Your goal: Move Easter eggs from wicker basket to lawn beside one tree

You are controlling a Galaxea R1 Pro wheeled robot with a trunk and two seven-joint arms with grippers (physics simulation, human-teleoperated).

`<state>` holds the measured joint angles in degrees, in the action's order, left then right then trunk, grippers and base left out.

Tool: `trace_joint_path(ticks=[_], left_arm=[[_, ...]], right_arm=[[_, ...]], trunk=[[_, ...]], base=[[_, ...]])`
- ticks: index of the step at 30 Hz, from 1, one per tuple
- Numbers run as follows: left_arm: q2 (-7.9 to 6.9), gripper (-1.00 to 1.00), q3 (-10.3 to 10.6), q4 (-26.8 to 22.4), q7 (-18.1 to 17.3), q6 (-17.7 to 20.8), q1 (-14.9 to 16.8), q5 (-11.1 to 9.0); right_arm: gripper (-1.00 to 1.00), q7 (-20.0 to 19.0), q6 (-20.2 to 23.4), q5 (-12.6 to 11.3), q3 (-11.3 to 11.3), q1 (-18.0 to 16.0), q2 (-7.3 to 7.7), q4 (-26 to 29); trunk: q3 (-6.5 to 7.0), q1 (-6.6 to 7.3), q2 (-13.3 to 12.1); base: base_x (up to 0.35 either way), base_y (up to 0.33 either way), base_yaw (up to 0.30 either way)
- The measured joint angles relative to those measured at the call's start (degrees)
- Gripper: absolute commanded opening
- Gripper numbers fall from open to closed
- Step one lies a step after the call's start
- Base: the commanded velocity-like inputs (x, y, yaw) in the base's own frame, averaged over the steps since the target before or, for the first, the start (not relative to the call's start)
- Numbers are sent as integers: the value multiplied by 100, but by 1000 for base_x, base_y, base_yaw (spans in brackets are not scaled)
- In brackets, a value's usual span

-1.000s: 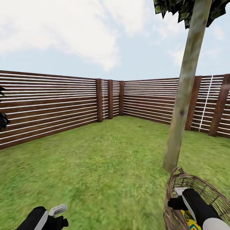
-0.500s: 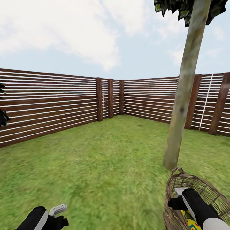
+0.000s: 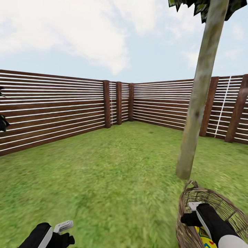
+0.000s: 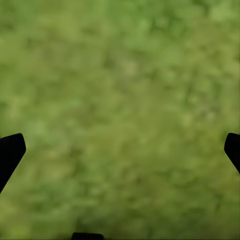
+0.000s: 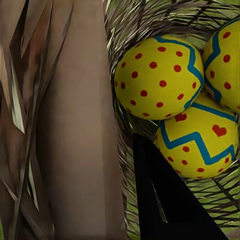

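The wicker basket [image 3: 222, 204] sits at the lower right of the head view, close in front of the tree [image 3: 196, 113] trunk's foot. My right gripper [image 3: 192, 213] is shut on its rim [image 5: 75, 125], one black finger [image 5: 160, 200] inside against the weave. Three yellow Easter eggs lie in the basket: one dotted [image 5: 157, 75], one with hearts and a blue zigzag [image 5: 200, 142], one at the edge [image 5: 225, 60]. A bit of an egg [image 3: 203, 238] peeks past my arm. My left gripper [image 3: 63, 230] is open over bare lawn [image 4: 120, 100], nothing between its fingers.
The lawn [image 3: 113, 165] stretches ahead to a dark brown slatted fence [image 3: 51, 110] that closes the garden, with a corner of thick posts [image 3: 119, 103] straight ahead. Dark foliage [image 3: 2, 120] pokes in at the far left edge.
The whole head view has shifted slightly: fence and tree foot sit a little higher in the picture. Both arms and the basket keep their places in the picture.
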<state>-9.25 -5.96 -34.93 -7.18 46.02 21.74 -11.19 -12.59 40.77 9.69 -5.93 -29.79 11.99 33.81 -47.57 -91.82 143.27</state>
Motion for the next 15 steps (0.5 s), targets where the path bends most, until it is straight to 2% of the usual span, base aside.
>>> trace_joint_path(ticks=[10, 15], left_arm=[[11, 100, 0, 5, 0, -2, 1, 1], [1, 100, 0, 1, 0, -2, 2, -1]], right_arm=[[-100, -1, -1, -3, 4, -7, -3, 2], [-100, -5, 135, -16, 2, -7, -5, 204]], trunk=[[-220, -25, 15], [-330, -37, 22]], base=[[0, 0, 0], [0, 0, 0]])
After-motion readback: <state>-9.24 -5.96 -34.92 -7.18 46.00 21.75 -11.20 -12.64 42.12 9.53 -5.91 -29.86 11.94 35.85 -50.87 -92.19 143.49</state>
